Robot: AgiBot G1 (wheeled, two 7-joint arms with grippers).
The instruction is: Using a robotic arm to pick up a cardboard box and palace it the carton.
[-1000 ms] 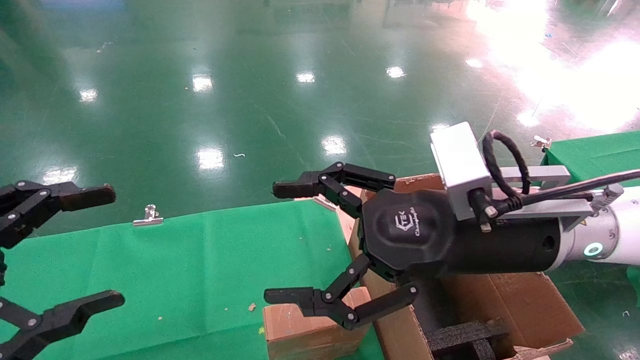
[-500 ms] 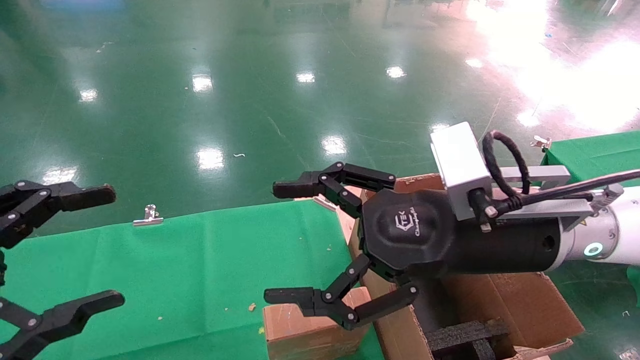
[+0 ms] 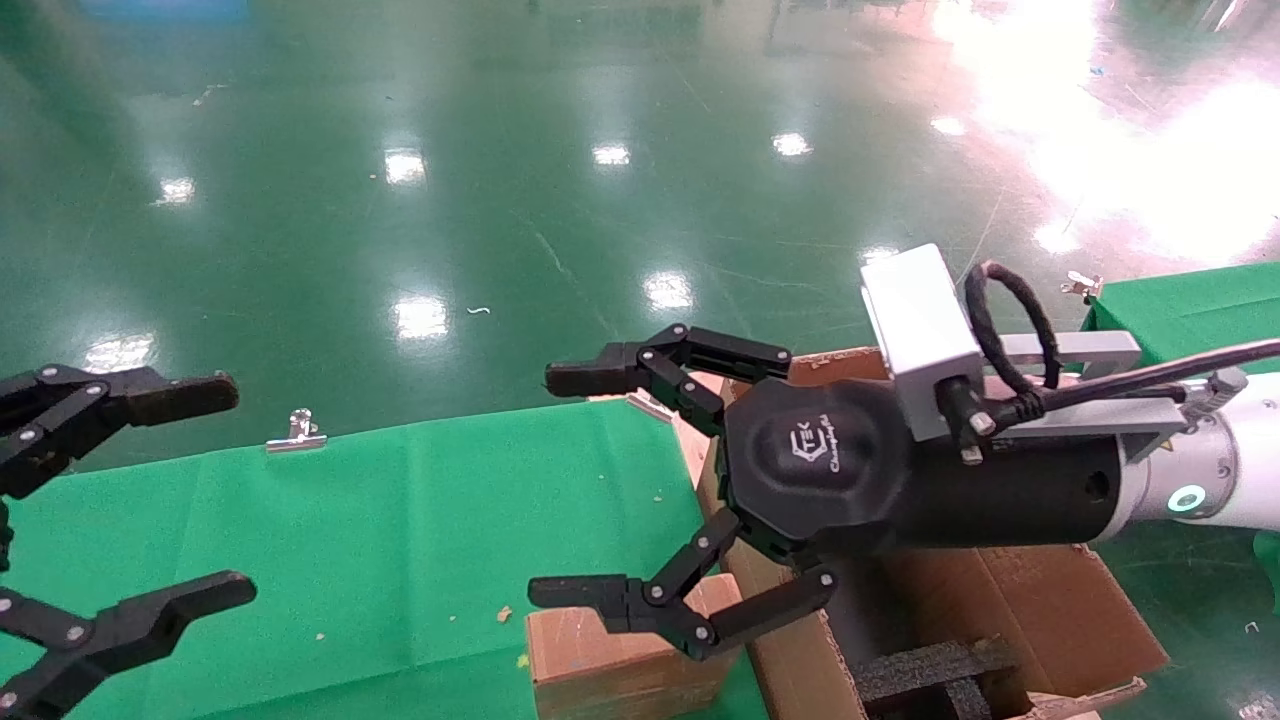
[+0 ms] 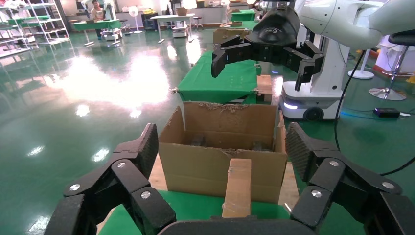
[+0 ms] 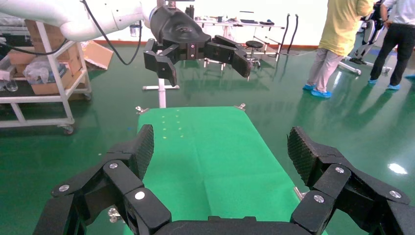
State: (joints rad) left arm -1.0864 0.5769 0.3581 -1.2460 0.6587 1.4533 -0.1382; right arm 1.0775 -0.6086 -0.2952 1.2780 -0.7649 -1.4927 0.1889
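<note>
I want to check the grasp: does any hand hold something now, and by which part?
Nothing is held. The right hand and left hand are open and empty; the box lies untouched.

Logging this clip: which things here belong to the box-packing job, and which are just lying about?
Job:
- cardboard box
- carton
- right gripper, open, raised beside the carton
- left gripper, open, apart

Lying about:
- metal clip on the green cloth

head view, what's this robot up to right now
Neither gripper holds anything yet. The right gripper hovers open above the green table, just over the small cardboard box that sits against the open carton. The left gripper hangs open at the table's far left. The box has not been picked up.
</note>
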